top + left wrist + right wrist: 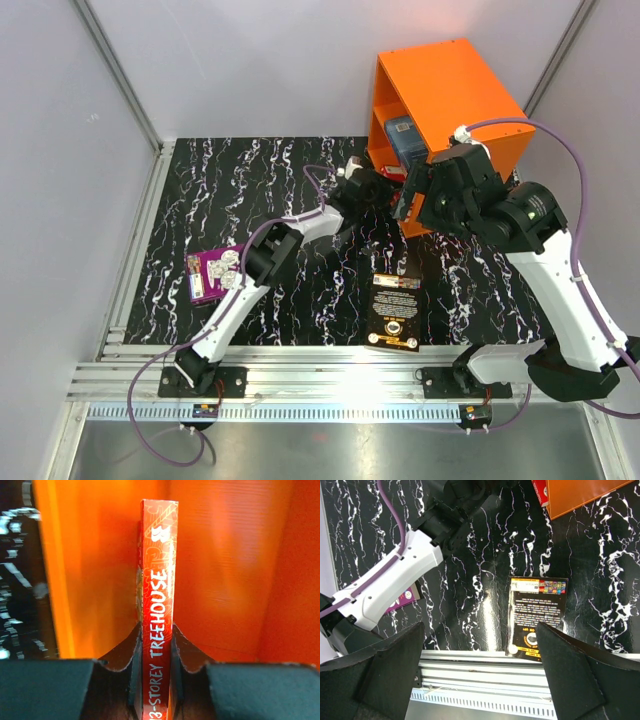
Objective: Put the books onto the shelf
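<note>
The black table with white veins point(250, 190) carries everything, and at its far right side stands the orange shelf point(440, 85), its open side turned to the left. My left gripper point(156, 645) reaches into this opening and is pinching the red book point(159, 555) from both sides. The book stands upright on its edge, with the spine and its white letters facing my wrist camera and the orange walls around it. Which compartment this is, I cannot tell. A grey-blue book point(403, 135) is already inside the shelf. My right gripper point(480, 680) hangs above the table, just beside the shelf front, with its fingers point(395, 665) spread wide and nothing between them. Under it the black book point(537, 617) lies flat near the front rail. The purple book point(205, 275) lies flat at the left, partly under my left arm.
</note>
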